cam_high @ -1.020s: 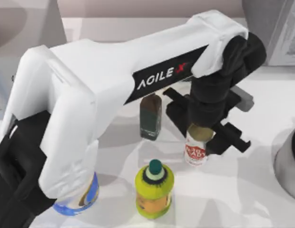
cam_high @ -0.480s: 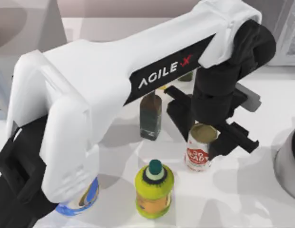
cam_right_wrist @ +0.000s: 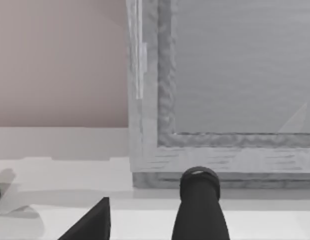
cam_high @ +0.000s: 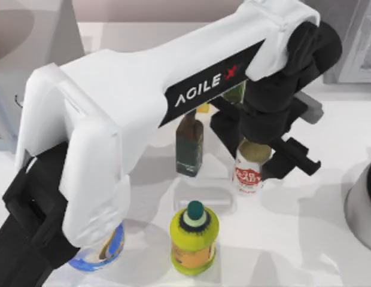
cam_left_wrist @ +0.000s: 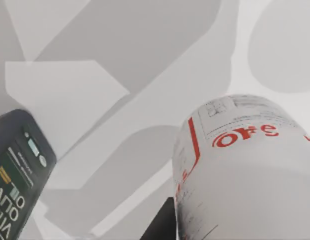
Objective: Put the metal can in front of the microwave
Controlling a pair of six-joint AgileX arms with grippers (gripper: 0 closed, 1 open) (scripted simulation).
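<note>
The metal can (cam_high: pixel 248 174), white with a red label and dull gold top, hangs just above the table right of centre, with my left gripper (cam_high: pixel 252 160) shut on it from above. In the left wrist view the can (cam_left_wrist: pixel 245 170) looms close, with one black finger (cam_left_wrist: pixel 162 226) against its side and the table below it. The microwave (cam_high: pixel 45 33) is the pale grey box at the back right. My right gripper (cam_right_wrist: pixel 145 225) is parked, open, facing the microwave.
A dark green bottle (cam_high: pixel 189 146) stands just left of the can and also appears in the left wrist view (cam_left_wrist: pixel 17 175). A yellow-green bottle with a teal cap (cam_high: pixel 194 236) stands in front. A blue-and-white container (cam_high: pixel 109 248) sits under my left arm. A grey round object (cam_high: pixel 365 203) is at the right edge.
My left gripper has moved slightly toward the back with the can, which has risen off the table. The other bottles have not moved.
</note>
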